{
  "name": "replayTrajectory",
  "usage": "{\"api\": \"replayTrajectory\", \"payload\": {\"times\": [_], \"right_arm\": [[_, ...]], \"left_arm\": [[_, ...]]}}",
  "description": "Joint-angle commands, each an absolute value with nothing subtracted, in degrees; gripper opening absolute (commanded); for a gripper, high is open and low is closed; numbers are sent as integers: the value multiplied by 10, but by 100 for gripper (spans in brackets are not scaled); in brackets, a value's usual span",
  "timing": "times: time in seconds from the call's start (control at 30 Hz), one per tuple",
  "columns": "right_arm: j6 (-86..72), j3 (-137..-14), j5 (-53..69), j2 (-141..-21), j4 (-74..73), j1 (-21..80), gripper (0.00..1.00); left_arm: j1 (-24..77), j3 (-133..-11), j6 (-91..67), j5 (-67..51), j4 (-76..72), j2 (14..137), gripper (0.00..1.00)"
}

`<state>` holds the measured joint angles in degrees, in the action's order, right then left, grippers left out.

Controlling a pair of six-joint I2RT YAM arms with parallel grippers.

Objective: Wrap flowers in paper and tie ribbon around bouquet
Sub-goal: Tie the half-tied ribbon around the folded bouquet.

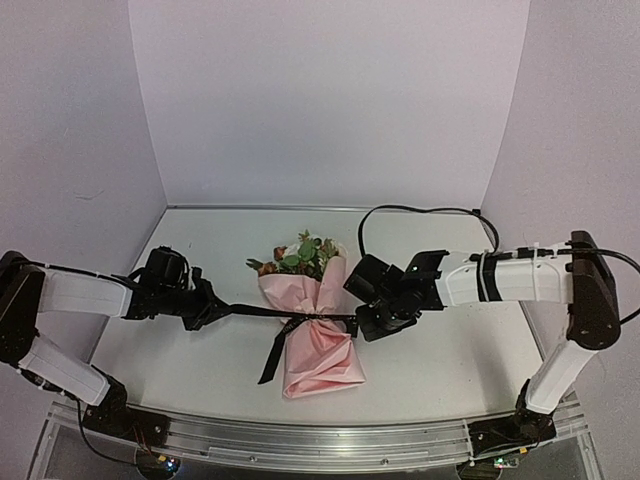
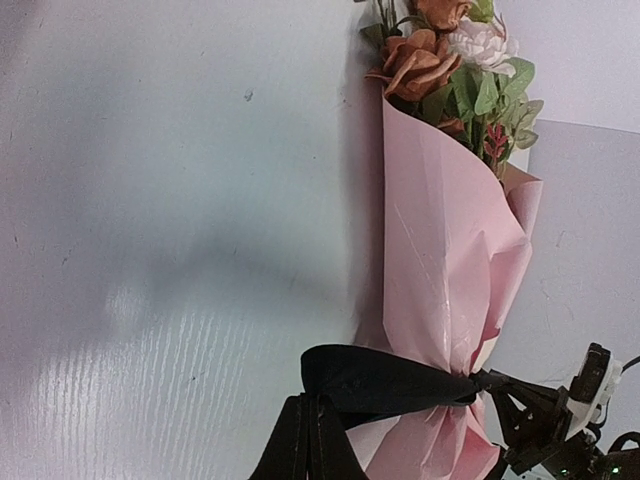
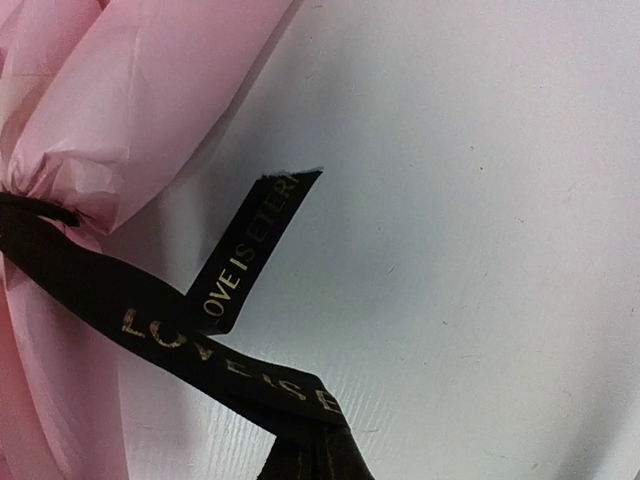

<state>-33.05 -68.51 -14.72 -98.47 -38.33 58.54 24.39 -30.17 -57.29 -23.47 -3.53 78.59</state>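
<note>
The bouquet (image 1: 318,345) lies mid-table, flowers (image 1: 300,255) pointing to the far side, pink paper (image 1: 325,365) pinched at the waist by the black ribbon (image 1: 262,311). The ribbon runs taut left to my left gripper (image 1: 215,305), which is shut on it, and right to my right gripper (image 1: 360,320), also shut on it. One loose tail (image 1: 272,362) hangs toward the near edge. In the left wrist view my gripper (image 2: 310,445) pinches the ribbon (image 2: 390,380) beside the paper (image 2: 440,250), under the flowers (image 2: 440,60). In the right wrist view my gripper (image 3: 310,460) holds the lettered ribbon (image 3: 150,315); a short end (image 3: 255,245) sticks up.
The white table (image 1: 450,350) is walled on three sides. A black cable (image 1: 420,210) loops behind the right arm. A metal rail (image 1: 300,440) runs along the near edge between the arm bases.
</note>
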Motion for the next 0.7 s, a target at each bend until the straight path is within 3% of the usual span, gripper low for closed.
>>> {"api": "replayTrajectory", "payload": {"times": [0.0,0.33,0.67], "right_arm": [[-364,-660,-211,-948,-479,573,0],[-387,-641,-267,-928,-493,629,0],[-416,-600,-241,-928,-520,585,0]], "left_arm": [[225,-305,-564,-133,-4,774,0],[208,-304,-565,-124,-4,775,0],[164,-276,-572,-145,-16,769,0]]}}
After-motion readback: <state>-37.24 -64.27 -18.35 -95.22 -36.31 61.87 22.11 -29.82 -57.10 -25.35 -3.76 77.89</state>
